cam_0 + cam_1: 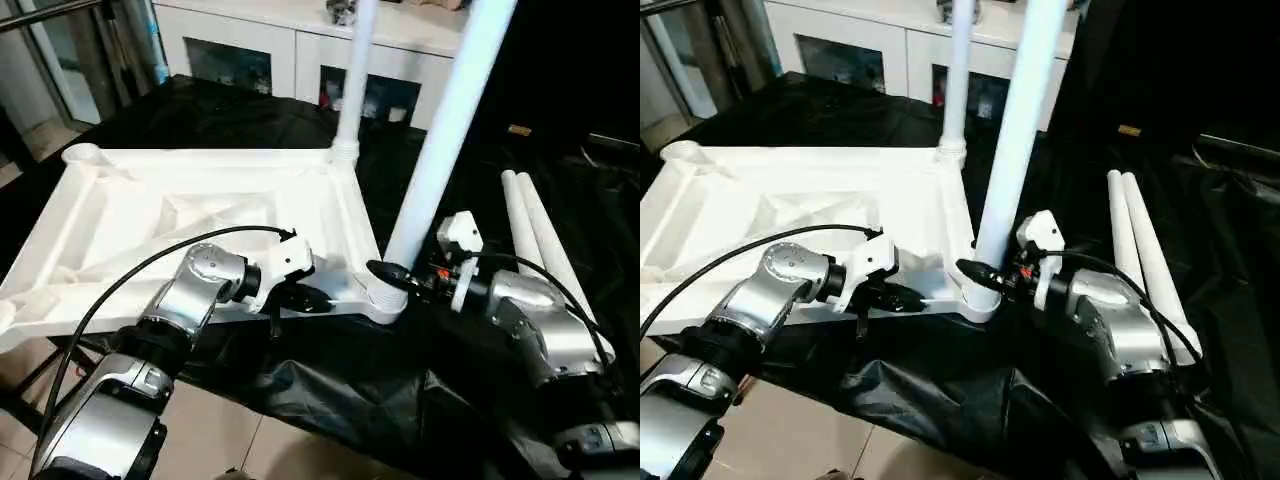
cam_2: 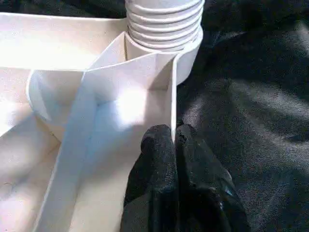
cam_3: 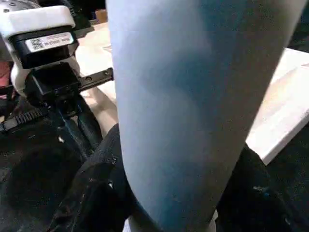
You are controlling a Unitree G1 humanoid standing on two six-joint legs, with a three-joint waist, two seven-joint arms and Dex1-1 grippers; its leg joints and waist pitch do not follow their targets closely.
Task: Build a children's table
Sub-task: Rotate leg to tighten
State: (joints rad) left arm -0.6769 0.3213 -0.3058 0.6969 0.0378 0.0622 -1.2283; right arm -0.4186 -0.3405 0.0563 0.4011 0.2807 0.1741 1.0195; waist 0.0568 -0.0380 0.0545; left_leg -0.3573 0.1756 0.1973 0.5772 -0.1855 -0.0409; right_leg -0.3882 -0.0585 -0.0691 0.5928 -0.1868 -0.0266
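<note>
The children's table lies as parts on a black cloth. Its white top point(image 1: 180, 215) rests upside down, ribbed underside up. One white leg point(image 1: 352, 80) stands in the far right corner socket. A second leg point(image 1: 440, 140) stands tilted in the near right socket point(image 1: 385, 297), its ribbed end point(image 2: 164, 21) seated there. My right gripper point(image 1: 395, 275) is shut on this leg's base, black fingers point(image 3: 96, 183) on either side of it. My left gripper point(image 1: 305, 297) is shut on the top's thin near rim, fingers point(image 2: 159, 150) pinching the wall beside that socket. Two loose legs point(image 1: 535, 230) lie to the right.
A white cabinet point(image 1: 250, 50) with glass-fronted compartments stands behind the work surface. The black cloth point(image 1: 330, 380) hangs over the near edge, with tiled floor point(image 1: 220, 430) below. The table top's left side overhangs the surface's edge.
</note>
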